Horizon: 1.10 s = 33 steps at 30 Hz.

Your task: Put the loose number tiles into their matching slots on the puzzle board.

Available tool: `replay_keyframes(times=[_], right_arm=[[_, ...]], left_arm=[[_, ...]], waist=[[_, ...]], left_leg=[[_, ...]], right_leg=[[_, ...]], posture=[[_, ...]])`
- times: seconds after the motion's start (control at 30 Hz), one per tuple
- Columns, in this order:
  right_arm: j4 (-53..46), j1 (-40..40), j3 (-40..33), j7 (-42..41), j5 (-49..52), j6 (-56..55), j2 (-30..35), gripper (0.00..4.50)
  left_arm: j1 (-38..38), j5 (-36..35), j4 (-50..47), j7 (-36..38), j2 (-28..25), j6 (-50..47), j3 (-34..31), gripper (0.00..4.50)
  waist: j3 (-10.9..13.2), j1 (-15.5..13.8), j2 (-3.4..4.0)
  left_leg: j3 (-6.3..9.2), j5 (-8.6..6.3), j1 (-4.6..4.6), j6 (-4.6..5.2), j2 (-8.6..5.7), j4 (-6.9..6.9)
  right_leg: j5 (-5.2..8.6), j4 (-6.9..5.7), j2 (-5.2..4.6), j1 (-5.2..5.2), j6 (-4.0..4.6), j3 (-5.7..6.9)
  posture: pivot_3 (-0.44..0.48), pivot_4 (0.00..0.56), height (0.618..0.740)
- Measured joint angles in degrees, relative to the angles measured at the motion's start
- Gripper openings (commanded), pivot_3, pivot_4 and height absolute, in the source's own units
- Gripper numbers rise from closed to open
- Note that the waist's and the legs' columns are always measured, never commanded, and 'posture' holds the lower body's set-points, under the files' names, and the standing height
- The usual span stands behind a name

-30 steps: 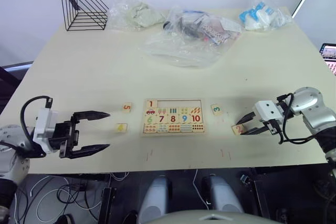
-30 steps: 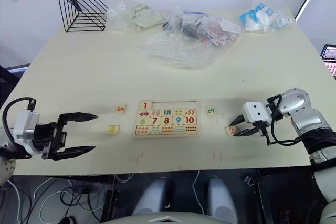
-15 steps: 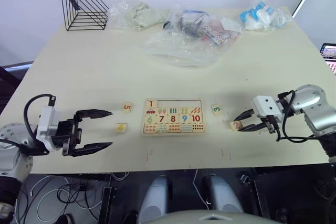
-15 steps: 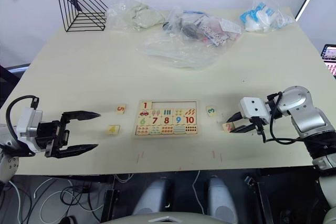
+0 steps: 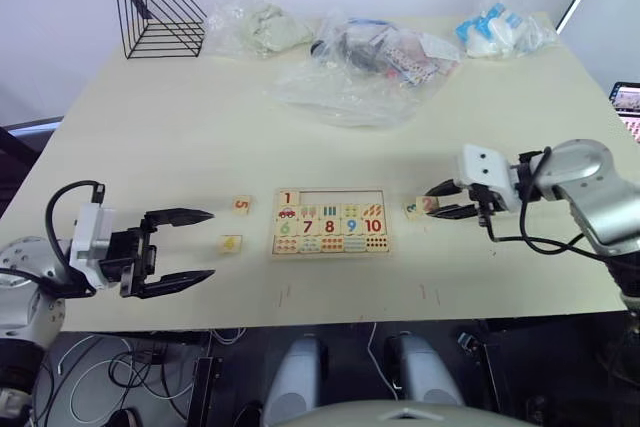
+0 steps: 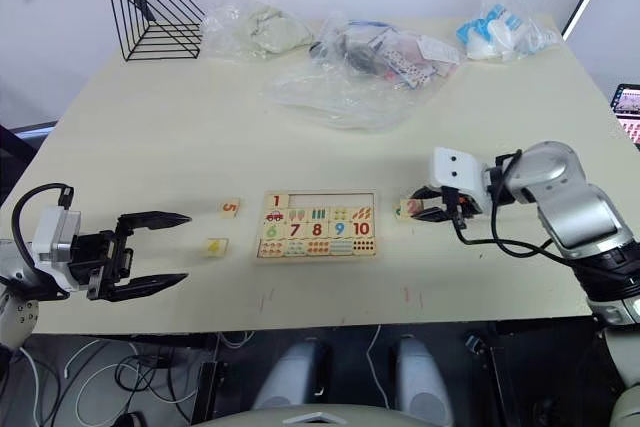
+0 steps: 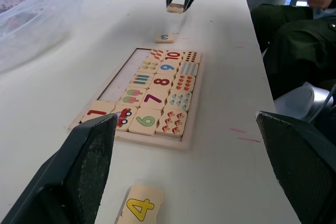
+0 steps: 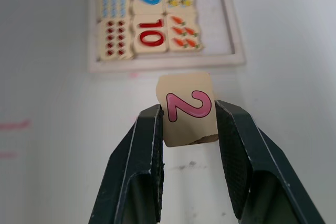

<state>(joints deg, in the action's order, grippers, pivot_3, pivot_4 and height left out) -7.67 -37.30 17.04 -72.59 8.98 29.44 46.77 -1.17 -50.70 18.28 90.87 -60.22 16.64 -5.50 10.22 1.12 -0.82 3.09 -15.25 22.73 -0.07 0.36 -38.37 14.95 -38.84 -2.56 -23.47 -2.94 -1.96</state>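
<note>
Item in transit: small pale wooden tile with pink numeral 2 (image 8: 188, 109), clamped in my right hand (image 8: 186, 129) just right of the pale wooden puzzle board (image 5: 331, 222); next, I judge, seat it beside tile 1 (image 5: 288, 198).

A lab-like test room: bare worktable (image 5: 180, 127), loose floor cables (image 5: 130, 372), seated onlooker (image 7: 294, 35).

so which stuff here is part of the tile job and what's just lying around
Part of the job:
- puzzle board, tile 1 already in
- tile 2, in the right hand
- tile 3
- tile 4
- tile 5

Lying about:
- wire rack
- plastic bags at the table's far edge
</note>
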Motion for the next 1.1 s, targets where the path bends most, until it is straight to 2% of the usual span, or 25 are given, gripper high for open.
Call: replay_keyframes(times=[0.27,0.5,0.77,1.1], right_arm=[[-2.3,-14.1,7.3,3.4,-0.4,19.5,-8.5,0.94],[3.8,-26.0,15.9,8.7,-1.5,33.3,-19.7,0.94],[12.6,-32.3,21.2,13.7,-1.9,40.4,-29.4,0.94],[24.0,-34.5,23.3,16.8,-2.4,36.6,-36.8,0.94]], left_arm=[[0.8,1.5,-0.8,0.0,1.8,-1.6,-3.5,4.5],[0.7,4.6,-1.6,0.0,4.5,-4.8,-6.9,4.5],[2.0,6.8,-2.5,0.0,5.9,-7.6,-10.9,4.5],[7.2,8.3,-5.3,-1.2,7.8,-10.2,-17.3,4.5]], waist=[[0.0,0.9,0.01],[0.0,1.3,0.02],[0.0,1.4,0.01],[0.0,1.4,0.03]], left_leg=[[0.27,0.0,0.12,0.0,0.0,0.02],[0.32,0.0,0.12,0.0,-0.03,0.05],[0.33,0.0,0.13,-0.01,-0.03,0.05],[0.34,0.0,0.14,-0.01,-0.03,0.08]], right_leg=[[0.0,0.0,-0.02,-0.14,0.0,0.0],[-0.01,-0.05,-0.02,-0.21,0.01,-0.02],[-0.01,-0.05,-0.03,-0.23,0.02,0.0],[-0.02,-0.04,-0.04,-0.27,0.02,0.0]], posture=[[0.0,0.15,0.74],[0.0,0.15,0.74],[0.0,0.15,0.74],[0.0,0.15,0.74]])
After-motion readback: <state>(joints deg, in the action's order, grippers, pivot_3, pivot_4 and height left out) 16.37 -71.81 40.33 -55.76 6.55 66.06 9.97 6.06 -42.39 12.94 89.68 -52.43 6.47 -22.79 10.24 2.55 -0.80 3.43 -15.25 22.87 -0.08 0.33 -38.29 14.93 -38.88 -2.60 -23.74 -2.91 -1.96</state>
